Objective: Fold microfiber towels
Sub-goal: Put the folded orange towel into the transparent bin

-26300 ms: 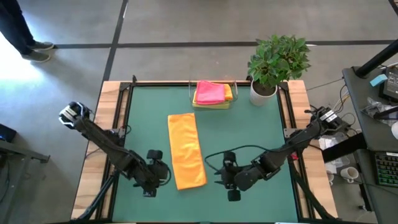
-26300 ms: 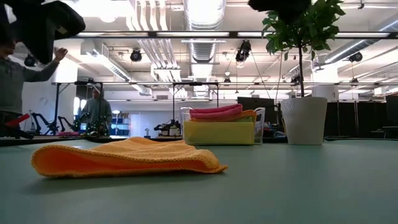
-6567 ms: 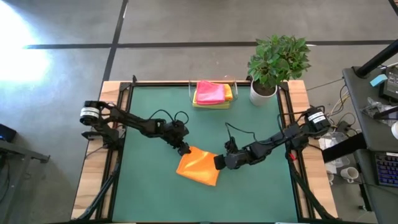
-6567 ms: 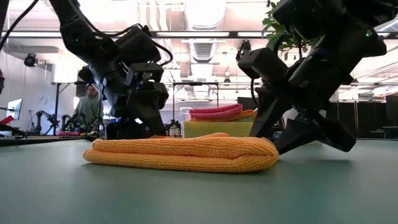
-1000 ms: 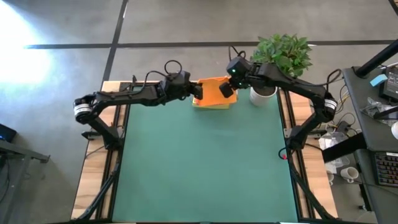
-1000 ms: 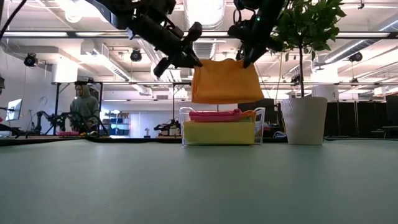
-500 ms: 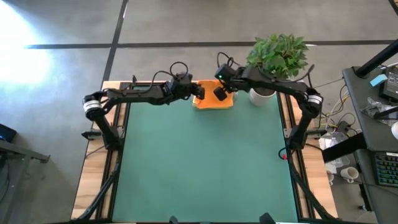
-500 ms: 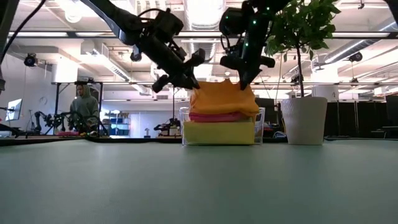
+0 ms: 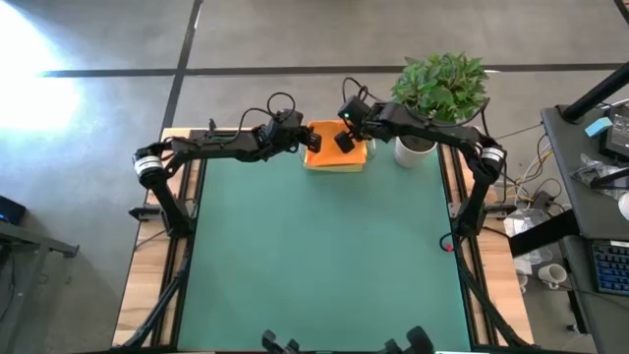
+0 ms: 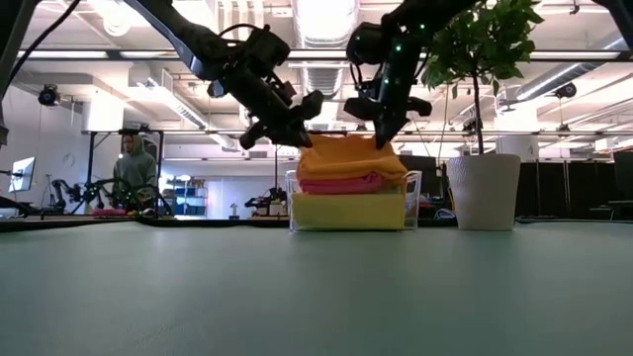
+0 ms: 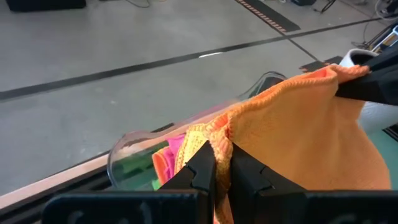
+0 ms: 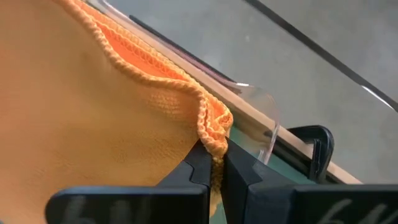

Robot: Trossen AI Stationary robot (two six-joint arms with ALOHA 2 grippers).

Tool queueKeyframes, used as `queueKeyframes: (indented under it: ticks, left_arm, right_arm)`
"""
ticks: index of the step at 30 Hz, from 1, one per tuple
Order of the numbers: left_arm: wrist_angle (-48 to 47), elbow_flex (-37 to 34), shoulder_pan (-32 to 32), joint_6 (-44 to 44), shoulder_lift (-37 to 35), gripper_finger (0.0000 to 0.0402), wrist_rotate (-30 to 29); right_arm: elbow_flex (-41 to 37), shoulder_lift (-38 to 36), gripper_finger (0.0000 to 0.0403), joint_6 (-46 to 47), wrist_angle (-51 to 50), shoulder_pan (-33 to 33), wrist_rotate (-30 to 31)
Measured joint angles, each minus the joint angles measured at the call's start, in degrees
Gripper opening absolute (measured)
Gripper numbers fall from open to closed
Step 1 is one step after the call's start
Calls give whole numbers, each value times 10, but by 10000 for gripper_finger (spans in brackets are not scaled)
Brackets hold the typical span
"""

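Observation:
A folded orange microfiber towel (image 10: 346,156) lies slumped on a pink towel (image 10: 341,184), which tops a yellow one (image 10: 346,210) in a clear bin (image 10: 411,203) at the table's far edge. My left gripper (image 9: 307,144) is shut on the orange towel's left upper corner. My right gripper (image 9: 346,141) is shut on its right upper corner. In the left wrist view the pink towel (image 11: 171,148) shows under the orange one (image 11: 298,130). My left gripper pinches the orange towel's folded corner (image 11: 221,132) between its two fingers, several layers at the hemmed edge. It comes slanting down from the table's left. The corner is held up; the cloth sags slack onto the stack. My right gripper pinches the towel's other upper corner (image 12: 214,134) between its two fingers, a bunched hemmed edge of several layers. It comes slanting down from the table's right. The towel below it (image 12: 81,118) lies slack on the stack in the bin.
A white pot with a green plant (image 9: 432,98) stands just right of the bin, close to my right arm. The green mat (image 9: 314,256) spreads over the table toward the near edge. A person (image 10: 134,173) stands far off in the room behind.
Both grippers have sunk toward the bin, still shut on the orange towel's upper corners. The towel hung flat and clear above the bin; now its lower part has settled onto the pink towel and the cloth has slumped into a low mound.

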Motion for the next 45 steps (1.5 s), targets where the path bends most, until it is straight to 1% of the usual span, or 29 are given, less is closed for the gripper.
queueKeyframes:
  ticks: [7,10,14,17,21,25,29,32,35,40,45]
  left_arm:
    - [15,0,6,31,6,10,0]
    - [15,0,7,31,19,10,0]
    - [14,0,7,33,36,20,0]
    - [9,0,8,34,42,39,-1]
    - [13,-1,9,39,41,72,-2]
    - [14,-1,9,80,30,104,-1]
    - [14,-1,9,112,4,125,1]
    - [12,-1,9,143,-25,129,1]
    - [0,-1,9,166,-61,129,2]
    - [-56,-6,6,169,-133,129,3]
    - [-104,-36,-1,167,-200,129,3]
  right_arm:
    - [0,13,8,-4,1,0,6]
    - [0,17,8,-4,1,0,23]
    - [0,17,11,-14,-2,-1,31]
    - [0,17,25,-16,-5,-2,38]
    - [0,17,56,-19,-5,-2,39]
    - [0,17,92,-19,-1,-2,39]
    - [13,15,119,-19,-2,-2,38]
    - [37,12,132,-32,-9,-2,35]
    - [71,10,138,-44,-46,3,25]
    - [116,1,134,-39,-124,22,-36]
    - [110,-9,118,-38,-143,56,-78]
